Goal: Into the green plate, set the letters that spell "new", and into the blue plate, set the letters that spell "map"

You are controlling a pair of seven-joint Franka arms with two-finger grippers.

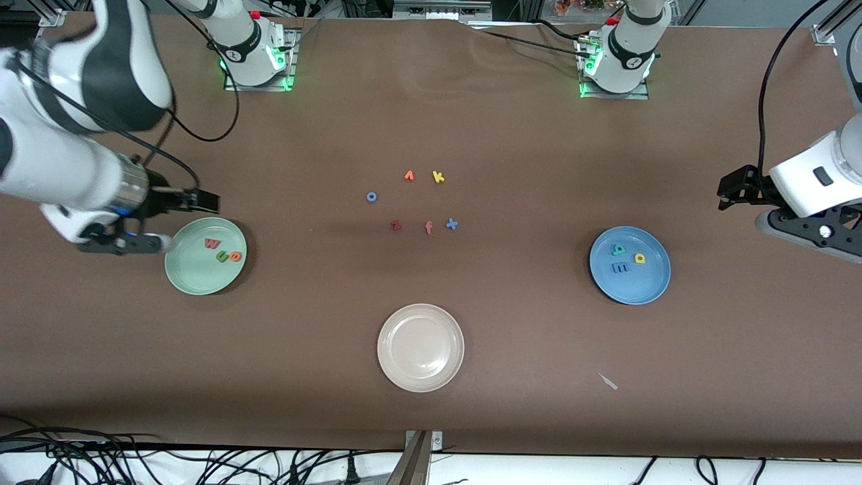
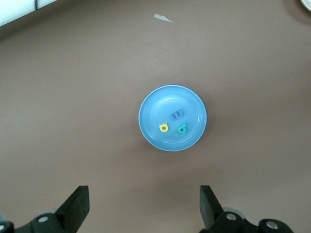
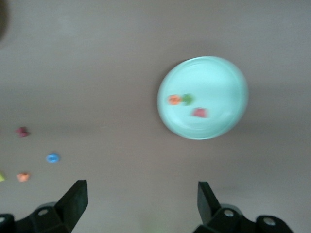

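Fingers of both grippers are spread wide and hold nothing.

From the front view, the right gripper is seen in the air just off the green plate, at about ten o'clock from its rim, and the left gripper is seen up over bare table, at about two o'clock from the blue plate. A red w, a green n and an orange e lie inside the green plate; a teal p, a yellow a and a blue m lie inside the blue one. Six spare letters are left in a loose cluster at mid-table, and a beige plate sits nearer the camera than they do.

From the left wrist view, the blue plate is seen whole, round and raised at the rim, with its three small letters grouped close together but apart from each other.

From the right wrist view, the green plate is blurred, with its three letters near the middle, two of them touching or nearly so.

Both words are judged to be sorted already, so the placing step is taken as finished. Nothing further is called for but clearing both arms away from the plates without disturbing them.
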